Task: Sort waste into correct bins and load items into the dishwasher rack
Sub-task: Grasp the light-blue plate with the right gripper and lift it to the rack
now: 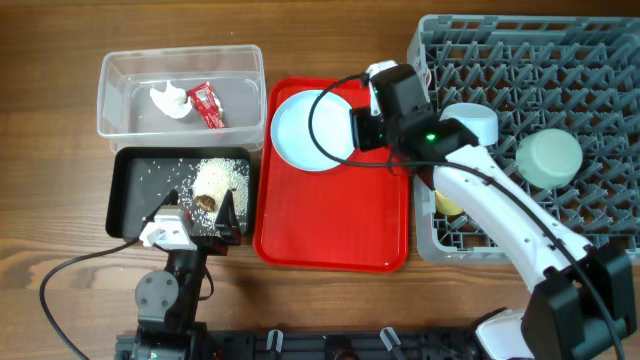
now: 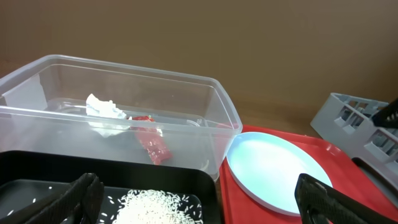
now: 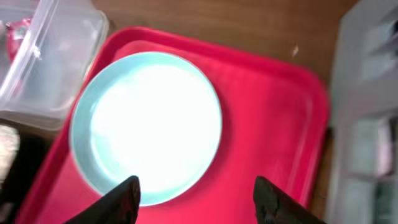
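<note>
Now the right hand (image 3: 196,196) hangs half open over the pale blue plate (image 3: 146,124) on the red tray (image 3: 273,112). The left hand (image 2: 196,193) is spread over the black tray (image 2: 37,165).

Wood table (image 1: 50,220): clear tub (image 1: 235,80), black tray (image 1: 135,205), red tray (image 1: 330,215), grey rack (image 1: 600,80) (rightmost).

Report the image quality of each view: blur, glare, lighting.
Right wrist view: soft throughout, with glare bleaching the centre of the pale blue plate. Left wrist view: the clear tub reads sharply, light flat. Overhead view: even light, crisp, only faint shadows.
</note>
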`<state>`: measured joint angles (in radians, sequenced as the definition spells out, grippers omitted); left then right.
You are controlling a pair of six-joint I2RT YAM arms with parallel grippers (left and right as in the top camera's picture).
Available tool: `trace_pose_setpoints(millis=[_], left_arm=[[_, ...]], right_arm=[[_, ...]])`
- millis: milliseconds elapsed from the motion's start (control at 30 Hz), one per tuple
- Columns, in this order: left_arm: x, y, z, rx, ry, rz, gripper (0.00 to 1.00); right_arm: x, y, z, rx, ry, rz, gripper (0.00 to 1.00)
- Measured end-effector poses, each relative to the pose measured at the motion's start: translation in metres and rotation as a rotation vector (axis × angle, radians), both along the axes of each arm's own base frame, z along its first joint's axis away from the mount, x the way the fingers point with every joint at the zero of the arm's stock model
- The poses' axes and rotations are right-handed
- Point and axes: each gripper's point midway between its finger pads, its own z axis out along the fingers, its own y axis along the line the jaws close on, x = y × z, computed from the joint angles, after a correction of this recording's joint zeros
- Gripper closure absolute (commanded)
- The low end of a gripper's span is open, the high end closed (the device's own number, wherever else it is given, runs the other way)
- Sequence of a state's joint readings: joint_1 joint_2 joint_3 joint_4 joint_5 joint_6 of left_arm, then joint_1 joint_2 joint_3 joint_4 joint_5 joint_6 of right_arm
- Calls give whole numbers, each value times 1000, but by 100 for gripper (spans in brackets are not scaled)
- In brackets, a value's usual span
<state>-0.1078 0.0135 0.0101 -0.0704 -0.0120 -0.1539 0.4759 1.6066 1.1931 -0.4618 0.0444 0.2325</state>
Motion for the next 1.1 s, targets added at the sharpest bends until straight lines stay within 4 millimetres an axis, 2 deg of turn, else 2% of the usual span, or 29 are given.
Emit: trace_pose_setpoints(millis=[33, 67, 133, 200, 233, 267, 300, 367, 467, 533, 600, 633, 667, 733, 800, 867, 900, 933, 1033, 1100], left_arm=[[0, 0, 0, 0, 0, 0, 0], [0, 0, 0, 0, 0, 0, 0], [0, 0, 0, 0, 1, 0, 0], [0, 0, 0, 0, 0, 0, 0], [0, 0, 0, 0, 0, 0, 0], [0, 0, 0, 0, 0, 0, 0], [0, 0, 0, 0, 0, 0, 0], [0, 0, 0, 0, 0, 0, 0], [0, 0, 0, 0, 0, 0, 0], [0, 0, 0, 0, 0, 0, 0], [0, 0, 0, 0, 1, 0, 0], [0, 0, 0, 0, 0, 0, 0], [0, 0, 0, 0, 0, 0, 0], [0, 0, 0, 0, 0, 0, 0], [0, 0, 0, 0, 0, 0, 0], [0, 0, 0, 0, 0, 0, 0], [0, 0, 0, 0, 0, 0, 0], [0, 0, 0, 0, 0, 0, 0], [0, 0, 0, 0, 0, 0, 0], [0, 0, 0, 0, 0, 0, 0]], right_arm=[[-1, 2, -7, 21, 29, -24, 42], [2, 1, -22, 28, 66, -67, 43], [12, 3, -60, 24, 121, -126, 51], [11, 5, -99, 24, 205, -163, 58], [8, 5, -111, 30, 237, -189, 69], [4, 5, -130, 58, 299, -261, 92], [3, 4, -133, 82, 318, -301, 96], [2, 4, -134, 107, 336, -346, 96], [-5, -2, -136, 94, 369, -377, 96], [-13, -10, -131, 56, 378, -390, 96], [-12, -15, -111, 36, 336, -356, 96], [-11, -16, -95, 33, 299, -327, 96], [-11, -17, -76, 31, 259, -299, 96], [-11, -25, -26, 30, 139, -265, 95], [-12, -37, 9, 17, 45, -271, 96], [-17, -74, 64, -54, -123, -329, 96], [-18, -89, 80, -82, -174, -359, 96], [-20, -116, 103, -138, -250, -418, 96], [-18, -192, 145, -306, -400, -623, 96], [-15, -233, 161, -413, -452, -719, 96]])
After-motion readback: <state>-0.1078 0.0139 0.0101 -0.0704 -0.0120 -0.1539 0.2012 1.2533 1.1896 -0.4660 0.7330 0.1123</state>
